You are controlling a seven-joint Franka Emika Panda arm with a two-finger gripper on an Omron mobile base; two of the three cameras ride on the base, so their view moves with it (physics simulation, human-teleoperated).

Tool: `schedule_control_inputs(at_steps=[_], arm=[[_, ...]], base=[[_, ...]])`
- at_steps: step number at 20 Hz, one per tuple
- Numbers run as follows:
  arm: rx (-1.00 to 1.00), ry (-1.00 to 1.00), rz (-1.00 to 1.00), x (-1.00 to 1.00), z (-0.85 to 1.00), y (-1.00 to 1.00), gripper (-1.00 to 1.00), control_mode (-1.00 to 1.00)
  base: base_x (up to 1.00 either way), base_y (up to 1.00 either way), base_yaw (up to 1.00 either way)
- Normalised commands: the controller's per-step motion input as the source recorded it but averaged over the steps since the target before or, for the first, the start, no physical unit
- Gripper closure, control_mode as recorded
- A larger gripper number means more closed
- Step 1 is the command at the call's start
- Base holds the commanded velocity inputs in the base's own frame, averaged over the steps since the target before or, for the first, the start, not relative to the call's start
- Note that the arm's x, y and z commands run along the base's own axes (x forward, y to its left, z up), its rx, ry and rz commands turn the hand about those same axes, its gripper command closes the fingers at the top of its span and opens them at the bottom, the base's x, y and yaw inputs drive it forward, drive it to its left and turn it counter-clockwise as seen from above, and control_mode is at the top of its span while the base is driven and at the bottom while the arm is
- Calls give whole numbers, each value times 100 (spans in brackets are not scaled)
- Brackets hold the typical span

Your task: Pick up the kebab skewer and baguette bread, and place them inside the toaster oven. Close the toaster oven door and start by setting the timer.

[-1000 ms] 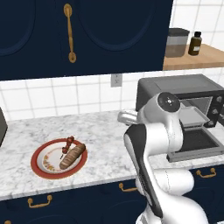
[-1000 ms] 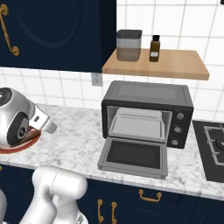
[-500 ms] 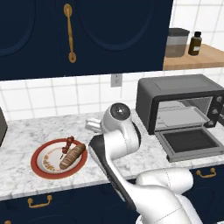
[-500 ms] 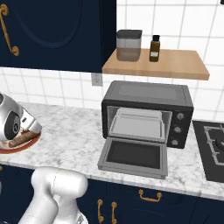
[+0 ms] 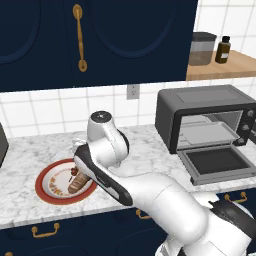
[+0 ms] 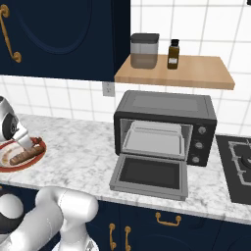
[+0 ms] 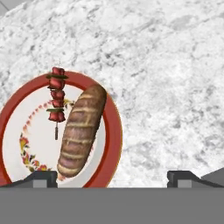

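Swinging away from the toaster oven over the last second, the arm now leans far over to the plate [image 5: 46,173] at the left end of the marble counter [image 6: 83,152], with the gripper [image 7: 112,176] hovering above the plate's edge. Its fingers [image 7: 41,177] stand wide apart and hold nothing. In the hand view the red-rimmed plate sits at about 8 o'clock; the kebab skewer [image 7: 56,99] lies on it at roughly 10 o'clock from the gripper, and just to the right of it, close but with a sliver of plate between them, lies the baguette bread [image 7: 81,130], slanting from the plate's upper rim down toward the left fingertip. In the left base view the bread shows at the plate's right side, partly hidden by the wrist. Farther right, at about 3 o'clock across the counter, the toaster oven [image 5: 210,102] stands against the tiled wall with its toaster oven door [image 5: 220,164] dropped flat open and a metal tray [image 6: 156,139] visible inside. Above it, a wooden shelf [image 6: 196,76] carries a grey canister [image 6: 144,50] and a brown bottle [image 6: 173,53].
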Motion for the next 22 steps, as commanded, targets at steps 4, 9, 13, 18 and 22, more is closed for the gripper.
schedule_control_inputs(at_steps=[4, 9, 13, 18, 22], arm=[[0, 12, -10, 3, -59, 65, -100, -100], [0, 4, -8, 0, -76, 74, -100, -100], [0, 4, -1, 6, -39, 6, -100, -100], [0, 7, 0, 13, -32, 0, -100, -100], [0, 8, 0, 33, -34, 0, -100, -100]], base=[[0, 0, 0], [0, 0, 0], [0, 0, 0], [0, 0, 0], [0, 0, 0]])
